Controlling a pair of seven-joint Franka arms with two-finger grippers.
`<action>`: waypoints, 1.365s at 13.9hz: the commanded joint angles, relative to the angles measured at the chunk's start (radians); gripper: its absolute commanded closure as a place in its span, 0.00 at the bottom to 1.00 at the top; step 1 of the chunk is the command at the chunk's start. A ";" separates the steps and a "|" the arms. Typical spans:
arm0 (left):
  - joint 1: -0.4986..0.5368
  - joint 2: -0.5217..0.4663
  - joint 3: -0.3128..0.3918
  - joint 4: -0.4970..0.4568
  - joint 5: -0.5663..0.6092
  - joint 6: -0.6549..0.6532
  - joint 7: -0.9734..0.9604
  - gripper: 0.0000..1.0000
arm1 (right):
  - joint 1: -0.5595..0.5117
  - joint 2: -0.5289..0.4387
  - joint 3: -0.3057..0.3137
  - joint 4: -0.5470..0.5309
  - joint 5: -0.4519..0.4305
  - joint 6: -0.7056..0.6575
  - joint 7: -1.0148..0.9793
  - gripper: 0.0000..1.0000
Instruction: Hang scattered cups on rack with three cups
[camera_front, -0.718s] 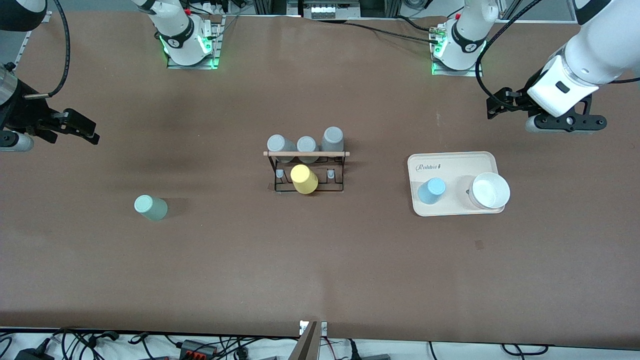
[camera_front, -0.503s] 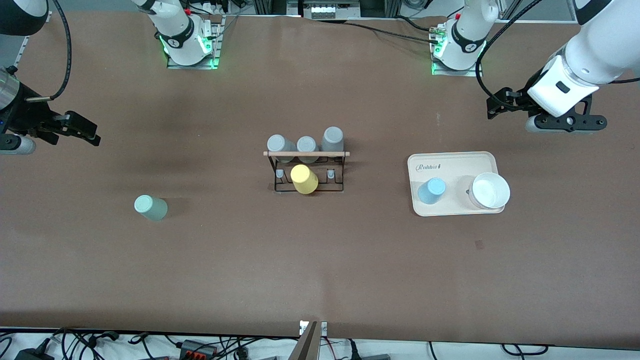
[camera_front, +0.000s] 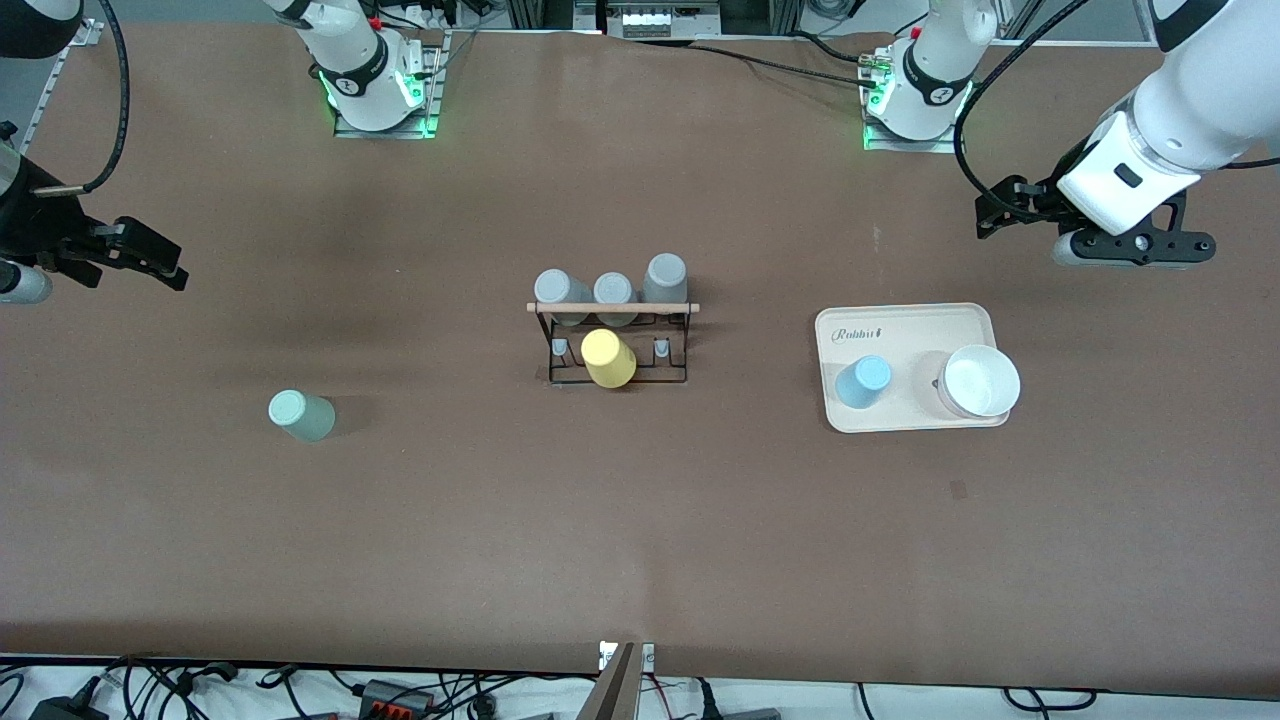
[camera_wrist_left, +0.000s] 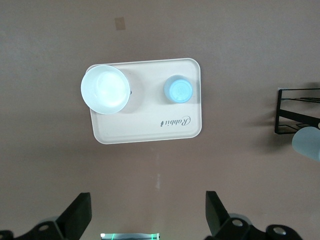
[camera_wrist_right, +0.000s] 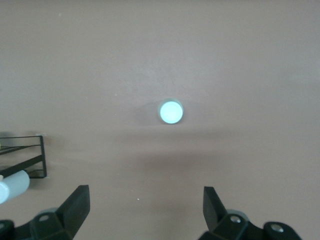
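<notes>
The beige tray (camera_front: 915, 325) holds the light blue cup (camera_front: 863, 381) and a white bowl (camera_front: 981, 380) (both upright). Both claws gape wide, empty: the left gripper (camera_wrist_left: 147, 215) hangs over bare table near the tray, and the right gripper (camera_front: 150, 258) hangs near the table's left end in the front view.

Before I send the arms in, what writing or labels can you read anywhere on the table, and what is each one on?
"Rabbit", in dark script with a small mark after it, on the beige tray, near the light blue cup; also seen upside down in the left wrist view.
Round badges on both arm bases: too small to read.
No lettering is visible on the cups, bowl or rack.
</notes>
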 joint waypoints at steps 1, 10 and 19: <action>0.000 0.088 0.007 0.105 -0.019 -0.023 0.023 0.00 | 0.001 0.007 0.008 0.025 -0.032 -0.030 -0.003 0.00; -0.045 0.421 -0.006 0.100 0.002 0.144 0.028 0.00 | -0.005 0.007 0.006 0.017 -0.017 -0.030 0.004 0.00; -0.078 0.622 -0.006 0.068 0.004 0.371 0.026 0.00 | -0.002 0.004 0.006 0.017 0.003 -0.033 0.003 0.00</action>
